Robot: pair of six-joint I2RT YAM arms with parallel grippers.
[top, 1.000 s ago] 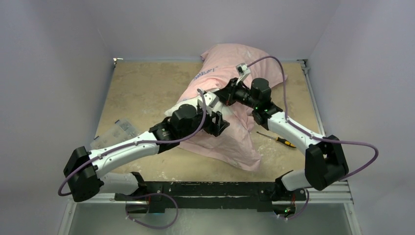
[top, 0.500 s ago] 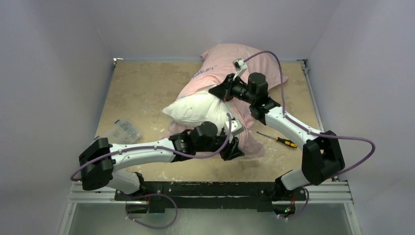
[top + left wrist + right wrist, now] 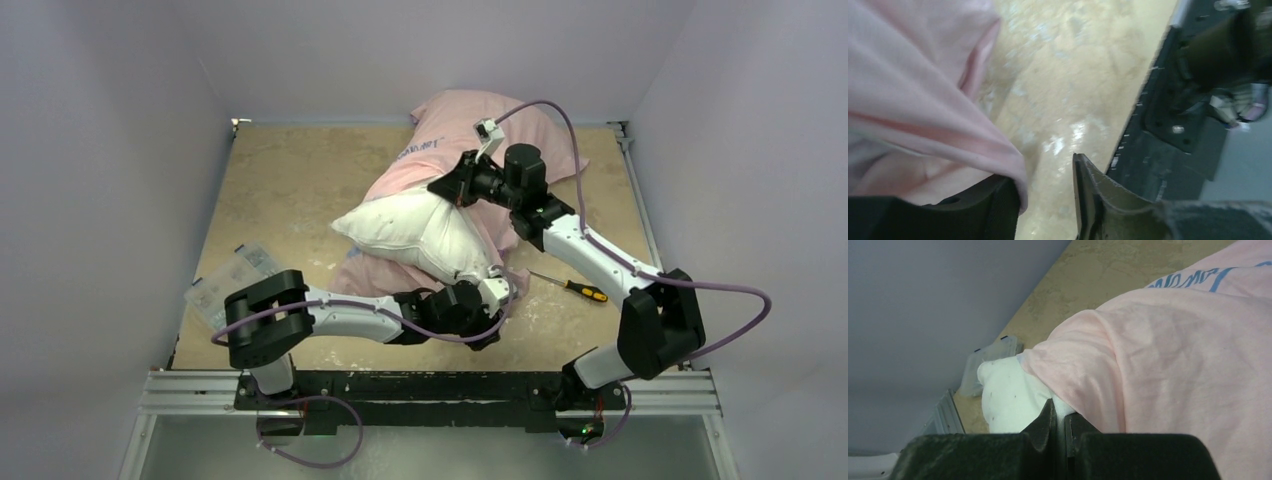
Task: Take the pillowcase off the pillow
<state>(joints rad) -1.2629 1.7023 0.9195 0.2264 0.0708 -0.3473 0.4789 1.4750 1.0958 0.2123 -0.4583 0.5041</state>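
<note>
Left gripper [image 3: 1048,175]: low over the near edge of the table [image 3: 290,190], by the black base rail [image 3: 400,385]. Fingers [image 3: 1092,200] were spread, with bare table showing between them.
Pillowcase [image 3: 455,120]: pale pink side was out. A near fold draped over one left finger, not pinched. The rest ran back under and over the pillow to the far edge, with blue script on top.
Screwdriver [image 3: 572,288]: lay flat on the table, right of the near fold, apart from the fabric.
Plastic box [image 3: 235,275]: clear, sat at the left, apart from the pillow.
Pillow [image 3: 410,225]: white, near-left end was bare and the far end was inside the case.
Right gripper [image 3: 1060,412]: on top at mid-pillow, fingers pressed together on white pillow fabric at the pink hem. Could not tell whether the hem was caught too.
</note>
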